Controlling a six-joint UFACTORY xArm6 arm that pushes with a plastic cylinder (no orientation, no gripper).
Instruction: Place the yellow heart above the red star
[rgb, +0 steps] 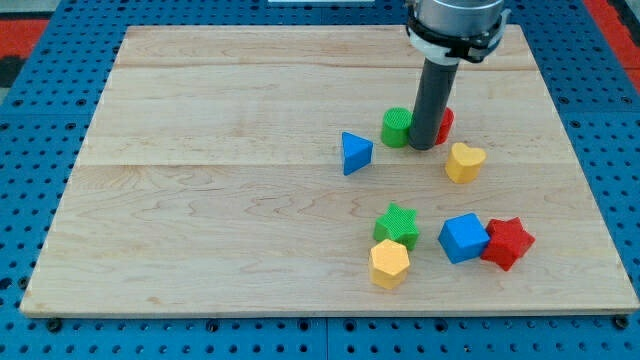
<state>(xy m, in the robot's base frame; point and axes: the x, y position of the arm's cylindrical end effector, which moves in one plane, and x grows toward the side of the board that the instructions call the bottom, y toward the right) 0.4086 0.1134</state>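
Between green block (397, 127) and red block (445, 124), my tip (422, 146), no hand to judge; yellow heart (464, 161) just right-below, red star (507, 242) far lower.

No readable text, label, brand, number or sign anywhere in the frame. Wooden board (250, 200): bare grain only, no print. Blocks, checked one by one: plain coloured faces, no marks. Dark rod and the grey collar at the upper right of the frame: no lettering that can be made out. Blue perforated surface round the board's edges: holes only, no writing.
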